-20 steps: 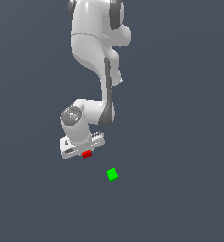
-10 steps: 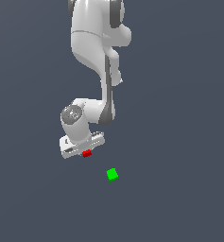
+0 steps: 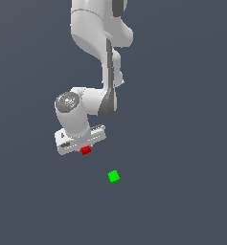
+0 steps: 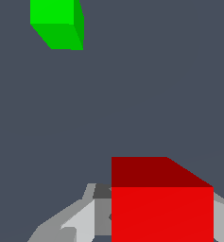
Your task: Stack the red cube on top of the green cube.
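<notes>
Holding the red cube (image 3: 85, 150) clamped between its jaws, your gripper (image 3: 82, 147) hangs apart from the green cube (image 3: 113, 176). If you release off-centre, the cube can slide off.

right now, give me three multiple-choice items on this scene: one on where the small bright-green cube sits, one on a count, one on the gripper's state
1. Where is the small bright-green cube?
A. apart from the small bright-red cube
B. under it
C. on top of it

2. How many cubes show?
A. one
B. two
C. three

3. What is the white gripper doing?
A. hanging open and bare
B. shut on the red cube
C. shut on the green cube

Answers: 1 A, bare floor separates them in both views. 2 B, one red, one green. 3 B, the wrist view shows red between the fingers.
</notes>
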Controlling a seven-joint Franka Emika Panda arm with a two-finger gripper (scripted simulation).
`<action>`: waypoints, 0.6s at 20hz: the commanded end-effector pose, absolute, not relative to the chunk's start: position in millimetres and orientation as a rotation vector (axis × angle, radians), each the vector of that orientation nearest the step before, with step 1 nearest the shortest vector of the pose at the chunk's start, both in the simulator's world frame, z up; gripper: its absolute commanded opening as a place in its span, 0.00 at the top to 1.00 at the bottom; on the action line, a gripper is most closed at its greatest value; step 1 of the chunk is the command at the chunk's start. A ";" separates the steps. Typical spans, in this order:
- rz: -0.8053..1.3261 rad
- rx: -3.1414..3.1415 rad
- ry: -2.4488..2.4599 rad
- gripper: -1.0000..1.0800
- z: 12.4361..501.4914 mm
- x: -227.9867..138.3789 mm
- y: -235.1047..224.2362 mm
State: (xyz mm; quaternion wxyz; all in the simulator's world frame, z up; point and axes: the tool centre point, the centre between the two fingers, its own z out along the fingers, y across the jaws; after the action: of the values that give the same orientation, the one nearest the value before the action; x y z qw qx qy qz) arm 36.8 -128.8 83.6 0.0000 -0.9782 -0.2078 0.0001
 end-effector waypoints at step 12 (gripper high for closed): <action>-0.001 -3.073 -0.653 1.00 118.2 38.8 -128.0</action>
State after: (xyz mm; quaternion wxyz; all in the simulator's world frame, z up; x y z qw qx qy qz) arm 38.3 -128.8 118.5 -0.0002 -0.9782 -0.2077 -0.0004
